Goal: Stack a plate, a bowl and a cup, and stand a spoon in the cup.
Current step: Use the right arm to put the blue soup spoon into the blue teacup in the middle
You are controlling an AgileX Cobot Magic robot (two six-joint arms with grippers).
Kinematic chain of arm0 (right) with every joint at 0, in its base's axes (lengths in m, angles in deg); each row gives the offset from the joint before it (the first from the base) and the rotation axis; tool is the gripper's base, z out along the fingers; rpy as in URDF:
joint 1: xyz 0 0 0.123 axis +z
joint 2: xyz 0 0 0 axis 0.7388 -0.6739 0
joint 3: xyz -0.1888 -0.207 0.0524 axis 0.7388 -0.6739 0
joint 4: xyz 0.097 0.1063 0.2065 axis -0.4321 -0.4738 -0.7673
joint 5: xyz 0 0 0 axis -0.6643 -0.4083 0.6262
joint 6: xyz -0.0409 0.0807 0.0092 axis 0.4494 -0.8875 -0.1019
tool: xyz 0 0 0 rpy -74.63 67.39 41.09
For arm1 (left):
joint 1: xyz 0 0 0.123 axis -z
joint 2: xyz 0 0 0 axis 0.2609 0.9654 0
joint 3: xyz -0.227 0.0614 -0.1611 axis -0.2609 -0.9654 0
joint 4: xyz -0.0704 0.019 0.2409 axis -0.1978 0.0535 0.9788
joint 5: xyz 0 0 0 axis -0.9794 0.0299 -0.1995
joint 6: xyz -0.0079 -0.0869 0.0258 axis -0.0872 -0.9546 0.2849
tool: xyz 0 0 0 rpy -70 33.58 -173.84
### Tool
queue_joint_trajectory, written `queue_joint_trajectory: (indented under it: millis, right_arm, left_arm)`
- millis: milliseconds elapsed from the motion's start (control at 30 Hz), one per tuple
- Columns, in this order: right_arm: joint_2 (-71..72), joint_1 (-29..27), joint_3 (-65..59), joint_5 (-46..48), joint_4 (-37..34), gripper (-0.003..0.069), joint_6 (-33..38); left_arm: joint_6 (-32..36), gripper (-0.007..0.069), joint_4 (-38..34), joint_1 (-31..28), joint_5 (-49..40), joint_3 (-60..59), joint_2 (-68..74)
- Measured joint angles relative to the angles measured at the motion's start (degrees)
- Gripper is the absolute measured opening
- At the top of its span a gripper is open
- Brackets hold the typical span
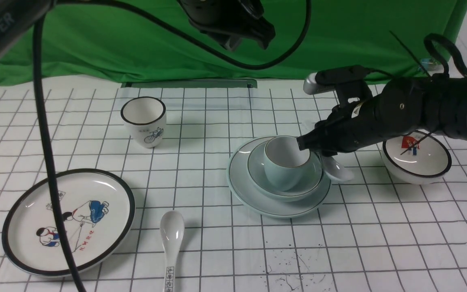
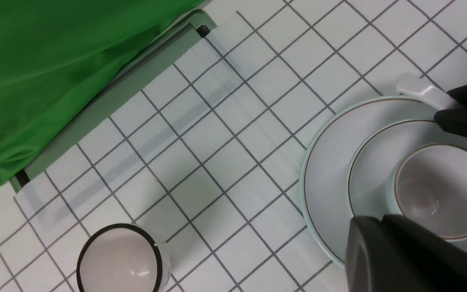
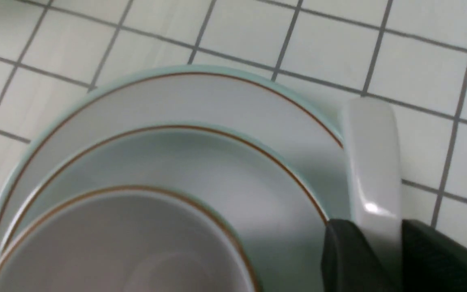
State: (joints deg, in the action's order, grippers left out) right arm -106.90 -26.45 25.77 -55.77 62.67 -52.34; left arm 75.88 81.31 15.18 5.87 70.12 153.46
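Observation:
The pale blue-green plate [image 1: 258, 200] lies mid-table with the bowl [image 1: 300, 190] on it and the cup [image 1: 282, 174] upright in the bowl. My right gripper [image 1: 304, 145] is at the cup's right rim, shut on the handle of the plain spoon [image 1: 337, 170], whose scoop end hangs by the plate's right rim. In the right wrist view the fingers [image 3: 339, 251] clamp the spoon handle [image 3: 373, 162] over the plate's edge [image 3: 201, 97]. My left gripper [image 1: 249, 38] hangs high above the stack, shut and empty [image 2: 381, 221].
A black-rimmed cup with a bicycle [image 1: 143, 121] stands at the back left. A black-rimmed plate with cartoon children [image 1: 69, 221] and a printed white spoon [image 1: 171, 243] lie front left. A black-rimmed bowl with a red picture [image 1: 416, 162] sits right, under my right arm. Green cloth hangs behind.

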Motion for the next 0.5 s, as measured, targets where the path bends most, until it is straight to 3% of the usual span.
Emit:
queue_joint_trajectory:
  millis: [500]
  right_arm:
    - [-0.4, -1.1, 0.0, 1.9, 0.2, 0.0180, -1.2]
  left_arm:
    - [0.0, -0.0031, 0.0, 0.0, 0.0, 0.0, 0.0]
